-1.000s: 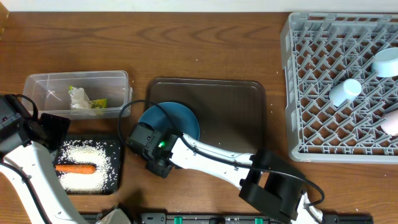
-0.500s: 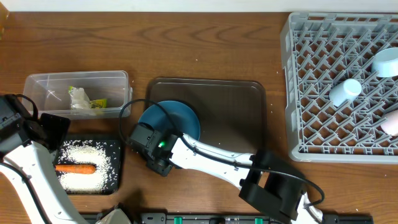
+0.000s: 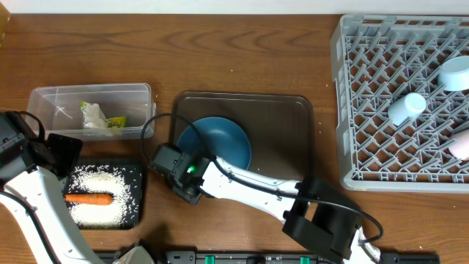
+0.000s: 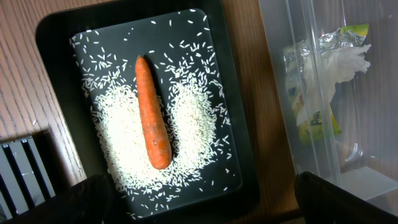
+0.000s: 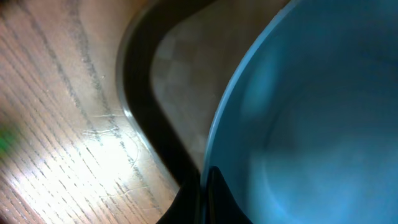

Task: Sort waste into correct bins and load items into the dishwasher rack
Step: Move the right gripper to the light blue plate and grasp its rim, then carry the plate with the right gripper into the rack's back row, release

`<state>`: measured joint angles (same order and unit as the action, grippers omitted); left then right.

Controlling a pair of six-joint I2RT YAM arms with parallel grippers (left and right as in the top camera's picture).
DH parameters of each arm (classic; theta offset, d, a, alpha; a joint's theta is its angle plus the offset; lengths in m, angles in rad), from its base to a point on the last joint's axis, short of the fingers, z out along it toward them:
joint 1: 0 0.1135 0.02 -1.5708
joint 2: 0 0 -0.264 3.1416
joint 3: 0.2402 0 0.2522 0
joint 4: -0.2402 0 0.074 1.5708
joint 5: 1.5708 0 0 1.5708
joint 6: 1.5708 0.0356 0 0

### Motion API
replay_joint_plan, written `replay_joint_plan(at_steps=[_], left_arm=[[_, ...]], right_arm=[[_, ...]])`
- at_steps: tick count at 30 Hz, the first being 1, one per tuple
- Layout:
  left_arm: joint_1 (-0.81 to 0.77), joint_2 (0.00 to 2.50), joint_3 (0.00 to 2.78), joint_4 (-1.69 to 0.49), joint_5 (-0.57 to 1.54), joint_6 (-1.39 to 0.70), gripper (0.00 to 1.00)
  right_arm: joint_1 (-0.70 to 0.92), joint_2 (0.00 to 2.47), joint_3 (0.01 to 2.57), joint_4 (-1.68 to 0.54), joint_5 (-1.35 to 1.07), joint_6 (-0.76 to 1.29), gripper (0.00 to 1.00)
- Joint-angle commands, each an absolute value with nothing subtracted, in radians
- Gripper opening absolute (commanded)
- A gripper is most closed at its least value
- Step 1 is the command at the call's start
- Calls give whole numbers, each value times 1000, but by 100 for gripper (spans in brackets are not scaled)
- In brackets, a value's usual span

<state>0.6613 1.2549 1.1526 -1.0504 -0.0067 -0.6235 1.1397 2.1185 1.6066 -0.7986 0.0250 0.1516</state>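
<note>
The dark-blue dish (image 3: 220,143) lies on the brown serving tray (image 3: 282,128). My right gripper (image 3: 189,163) is shut on its near-left rim; in the right wrist view the fingers (image 5: 205,186) pinch the dish (image 5: 311,124) edge. My left gripper (image 3: 58,152) is open and empty above the black tray (image 3: 136,176), which holds rice (image 4: 193,118) and the carrot (image 4: 151,112). The clear tub (image 3: 44,103) holds the crumpled wrapper (image 3: 99,117). Pale-blue cups (image 3: 405,108) lie in the grey rack (image 3: 344,110). Chopsticks are out of view.
The brown tray's dark rim (image 5: 143,112) runs beside the dish. The clear tub (image 4: 292,74) stands right behind the black tray (image 4: 56,37). A pinkish item (image 3: 460,143) lies at the rack's right edge. Bare wood separates the serving tray from the rack.
The dark-blue dish has shifted right on the brown tray in my right gripper's hold, and more of it shows. The left arm has not moved.
</note>
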Motion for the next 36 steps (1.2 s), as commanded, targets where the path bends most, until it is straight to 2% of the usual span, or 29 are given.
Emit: replay_joint_plan(at_steps=[1,9,15,23,28,32,36], left_arm=[[667,1257,1164,-1053,-15,-617,98],[667,1257,1164,-1053,-15,-617,98],[667,1257,1164,-1053,-15,-617,97],[667,1257,1164,-1053,-15,-617,98],[667,1257,1164,-1053,-15,-617,98],[667,1257,1164,-1053,-15,-617,98],[667,1257,1164,-1053,-15,-617,98]], right_arm=[[1098,2090,1637,-808,0,194,1],[937,1909,1681,-841,0,232,1],[678,1728,1681,-844,-27,307,1],[196,1593,1681,-798,-419,313,1],[-97,1621,1643,-633,-821,299,1],[-207,1660,1593,-443,-1026,304,1],[-237,1726,1554,-295,-1067,348,1]])
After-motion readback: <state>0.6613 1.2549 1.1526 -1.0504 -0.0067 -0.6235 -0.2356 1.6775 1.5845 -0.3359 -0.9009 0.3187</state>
